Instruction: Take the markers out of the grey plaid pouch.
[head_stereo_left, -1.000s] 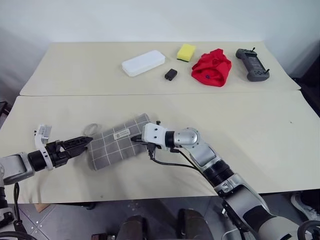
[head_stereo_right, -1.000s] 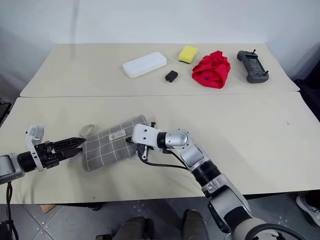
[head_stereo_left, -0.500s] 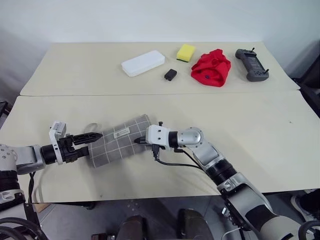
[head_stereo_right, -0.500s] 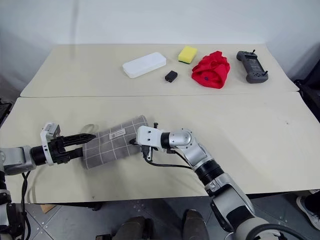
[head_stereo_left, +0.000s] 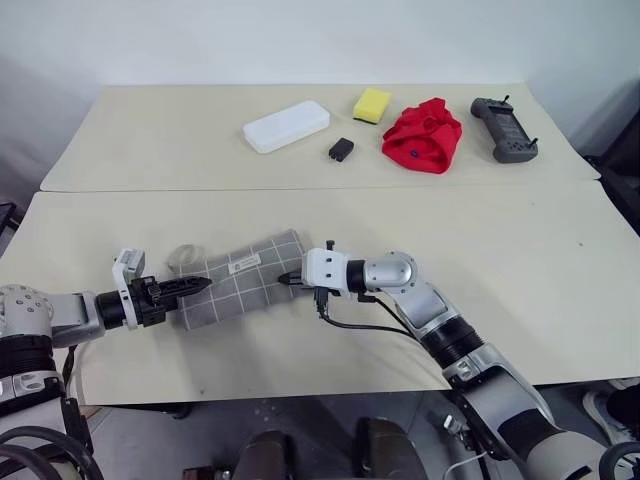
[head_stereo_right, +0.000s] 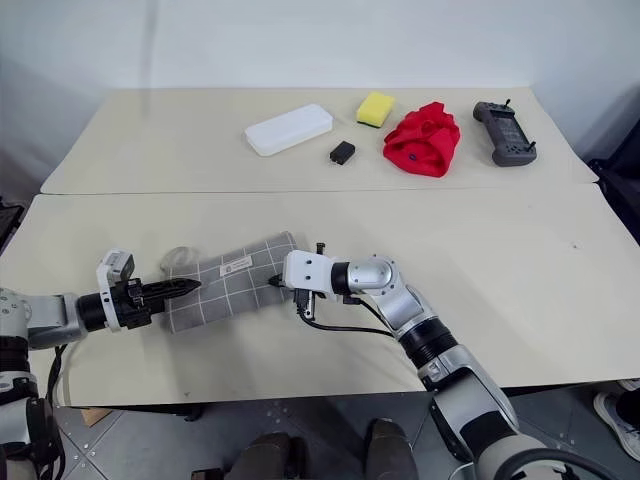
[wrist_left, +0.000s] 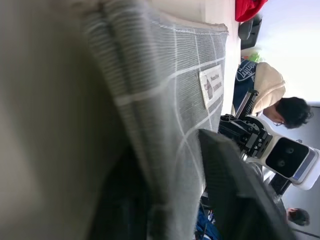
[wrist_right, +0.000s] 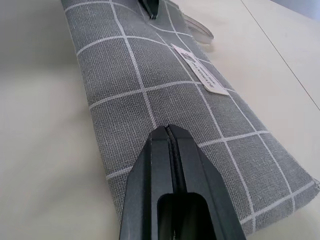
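The grey plaid pouch (head_stereo_left: 240, 276) lies flat on the near table, label up, with its pale cord loop (head_stereo_left: 181, 254) at the left end. My left gripper (head_stereo_left: 200, 285) is shut on that left end; in the left wrist view a fold of the cloth (wrist_left: 150, 100) sits between its black fingers (wrist_left: 235, 195). From the right, my right gripper (head_stereo_left: 287, 279) is shut, and its tips (wrist_right: 167, 131) rest on the pouch's right end. The markers are hidden.
The far table holds a white plastic case (head_stereo_left: 286, 126), a small black block (head_stereo_left: 341, 150), a yellow sponge (head_stereo_left: 372, 104), a red cloth (head_stereo_left: 424, 135) and a grey controller (head_stereo_left: 504, 129). A seam (head_stereo_left: 450, 186) separates the two tables. A person (wrist_left: 272, 95) shows beyond the table in the left wrist view.
My left gripper moved right onto the pouch's left end and closed on the cloth there. The right gripper stayed shut at the pouch's right end.
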